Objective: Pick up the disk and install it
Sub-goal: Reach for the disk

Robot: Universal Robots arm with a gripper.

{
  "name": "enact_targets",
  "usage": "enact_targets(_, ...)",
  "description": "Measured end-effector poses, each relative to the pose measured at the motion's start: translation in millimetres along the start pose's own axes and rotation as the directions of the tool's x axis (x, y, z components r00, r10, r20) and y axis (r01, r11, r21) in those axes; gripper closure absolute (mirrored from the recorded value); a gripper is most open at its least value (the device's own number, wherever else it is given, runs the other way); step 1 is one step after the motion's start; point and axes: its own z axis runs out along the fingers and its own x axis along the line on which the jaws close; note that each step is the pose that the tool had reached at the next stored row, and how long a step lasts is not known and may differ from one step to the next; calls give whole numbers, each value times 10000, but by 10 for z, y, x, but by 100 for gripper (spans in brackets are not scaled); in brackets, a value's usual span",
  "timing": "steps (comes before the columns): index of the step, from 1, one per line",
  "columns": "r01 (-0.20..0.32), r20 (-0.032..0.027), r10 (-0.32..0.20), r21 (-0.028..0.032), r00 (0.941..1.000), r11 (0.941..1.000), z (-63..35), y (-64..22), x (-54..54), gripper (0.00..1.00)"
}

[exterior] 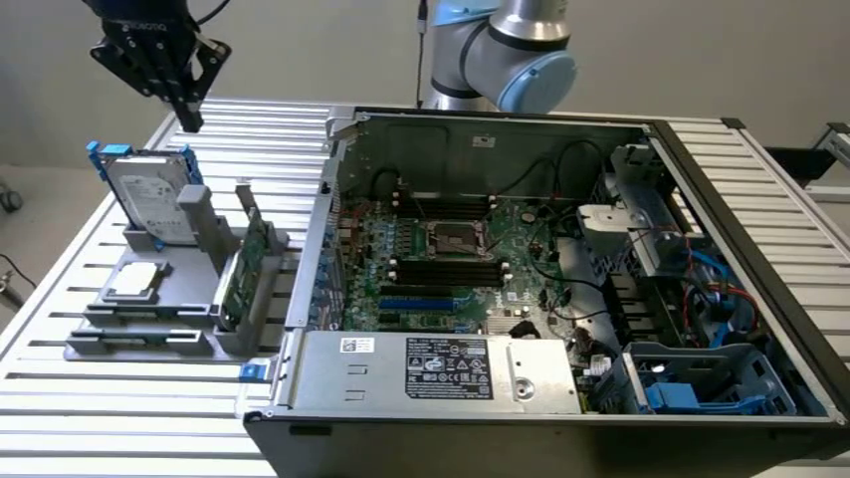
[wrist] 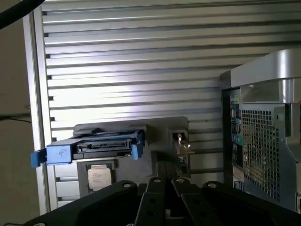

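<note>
While the end effector (exterior: 191,119) hangs shut and empty, the disk (exterior: 143,194) stands upright in its rack (exterior: 146,334).
By the bench (exterior: 106,418) edge at the exterior view's left; descending shut, it could topple the disk.

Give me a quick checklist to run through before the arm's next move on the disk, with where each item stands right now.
1. Disk standing upright in the grey holder: ok.
2. Tool clear of the disk: ok, it hangs above it with a gap between them.
3. Tool empty: ok, it holds nothing.
4. Tool open wide enough to take the disk: not ok, it is shut.
5. Green card in the same holder apart from the disk: ok.
6. Free bay for the disk inside the open computer case: cannot tell.
</note>
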Motion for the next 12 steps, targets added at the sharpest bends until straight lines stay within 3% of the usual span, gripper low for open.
enact_targets(12, 0, -20, 0, 48, 10000, 10000, 23, 9, 546, 89)
